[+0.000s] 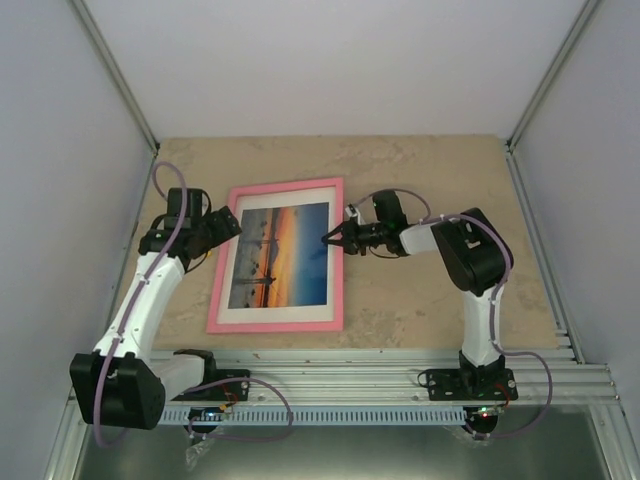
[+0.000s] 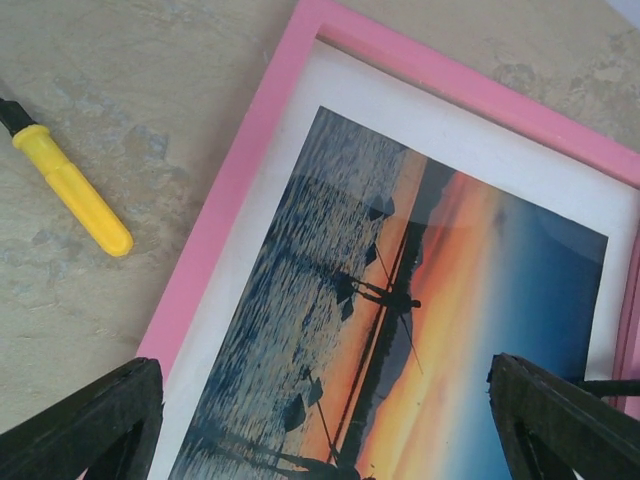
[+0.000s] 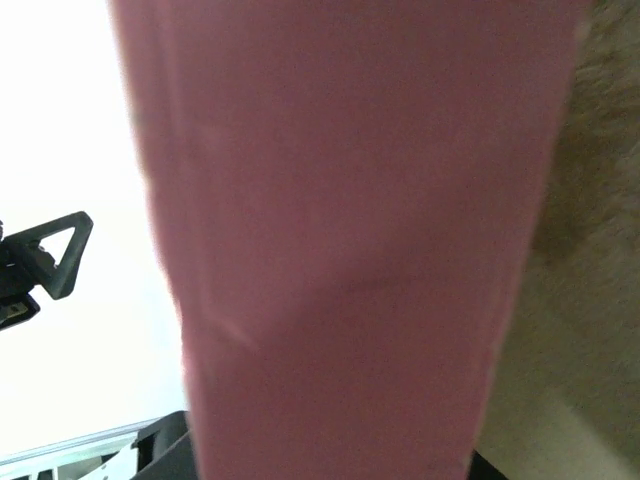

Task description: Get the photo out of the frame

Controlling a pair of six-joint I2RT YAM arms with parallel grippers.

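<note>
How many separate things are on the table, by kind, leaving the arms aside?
Pink frame: 1
Photo: 1
White mat: 1
Yellow-handled tool: 1
Total: 4

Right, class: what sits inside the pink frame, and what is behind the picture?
Inside the frame a white mat surrounds the sunset photo. Whatever backs the photo is covered by it, so it cannot be seen.

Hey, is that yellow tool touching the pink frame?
Apart. The left wrist view shows bare table between the yellow tool and the pink frame.
</note>
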